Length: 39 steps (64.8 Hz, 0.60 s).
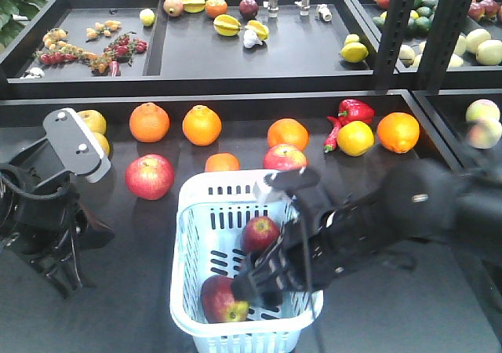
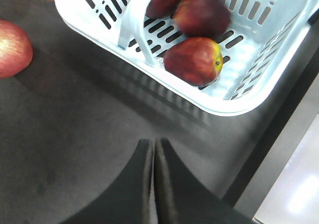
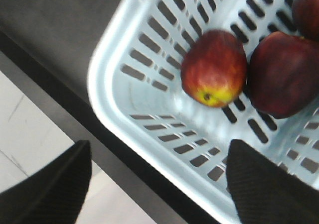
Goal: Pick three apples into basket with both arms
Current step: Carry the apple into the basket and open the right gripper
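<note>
Inside basket (image 3: 119,79), apple (image 3: 214,67) stem-end down-right.

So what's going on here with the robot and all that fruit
A two-armed robot is putting apples into a white basket. Three apples sit in it now: a red one with a yellow patch, a dark maroon one and a third. The right gripper hangs open over the basket. The left gripper is shut and empty, off to the side above the table.

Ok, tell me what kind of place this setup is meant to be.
Probably a mock grocery produce stand, not a home kitchen: fruit is laid out loose in black display trays, with oranges in rows, and a slotted plastic shopping basket holds the picked apples.
</note>
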### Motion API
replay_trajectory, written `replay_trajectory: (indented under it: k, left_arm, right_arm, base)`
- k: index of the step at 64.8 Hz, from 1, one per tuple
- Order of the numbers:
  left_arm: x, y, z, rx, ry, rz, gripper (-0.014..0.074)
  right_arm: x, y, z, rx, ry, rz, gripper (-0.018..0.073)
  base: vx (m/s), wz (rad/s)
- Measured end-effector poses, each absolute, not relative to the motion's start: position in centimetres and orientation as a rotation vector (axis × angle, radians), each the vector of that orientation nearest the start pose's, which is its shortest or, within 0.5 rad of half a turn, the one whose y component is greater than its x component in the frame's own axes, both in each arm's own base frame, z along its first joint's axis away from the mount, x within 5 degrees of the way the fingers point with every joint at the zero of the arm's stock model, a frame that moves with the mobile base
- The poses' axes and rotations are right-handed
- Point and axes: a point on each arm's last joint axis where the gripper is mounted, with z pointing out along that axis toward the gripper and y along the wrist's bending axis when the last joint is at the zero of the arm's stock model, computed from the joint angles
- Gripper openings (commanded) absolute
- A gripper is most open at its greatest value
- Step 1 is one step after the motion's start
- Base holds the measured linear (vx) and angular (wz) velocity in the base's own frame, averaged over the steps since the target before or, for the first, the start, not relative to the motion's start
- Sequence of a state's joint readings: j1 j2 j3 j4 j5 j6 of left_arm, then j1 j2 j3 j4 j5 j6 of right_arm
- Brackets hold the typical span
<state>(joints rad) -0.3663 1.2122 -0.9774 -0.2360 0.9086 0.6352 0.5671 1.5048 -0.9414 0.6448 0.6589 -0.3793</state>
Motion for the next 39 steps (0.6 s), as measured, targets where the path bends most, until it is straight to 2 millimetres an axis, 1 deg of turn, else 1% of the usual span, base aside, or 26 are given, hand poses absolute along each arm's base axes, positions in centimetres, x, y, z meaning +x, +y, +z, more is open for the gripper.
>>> replay_trajectory:
  k: [6, 14, 21, 28, 33, 39]
  left_arm:
    - [21.2, -9.9, 30.9, 1.136, 2.336, -0.198, -0.0006]
    - [21.2, -9.9, 30.9, 1.136, 2.336, -0.198, -0.0006]
    - [21.2, -9.9, 30.9, 1.136, 2.336, -0.198, -0.0006]
    - [21.2, -9.9, 30.9, 1.136, 2.336, -0.198, -0.0006]
    - [21.2, -9.9, 30.9, 1.136, 2.336, -0.198, -0.0006]
    - [21.2, -9.9, 30.9, 1.136, 2.336, -0.198, -0.0006]
  right_arm:
    - [22.5, 18.1, 26.5, -0.683, 2.479, 0.736, 0.0432]
    - [21.6, 16.9, 29.4, -0.700, 2.328, 0.671, 0.0391]
    - [21.2, 15.4, 31.2, -0.654, 2.264, 0.609, 0.0363]
    - [21.8, 12.6, 32.2, -0.528, 2.254, 0.513, 0.0351]
    - [22.3, 10.2, 32.6, -0.425, 2.263, 0.431, 0.0350]
    - [22.5, 7.3, 33.4, -0.334, 2.250, 0.333, 0.0350]
  base:
    - [0.00, 0.00]
    - [0.00, 0.00]
    - [0.00, 0.00]
    - [0.00, 0.00]
    - [0.00, 0.00]
    - [0.00, 0.00]
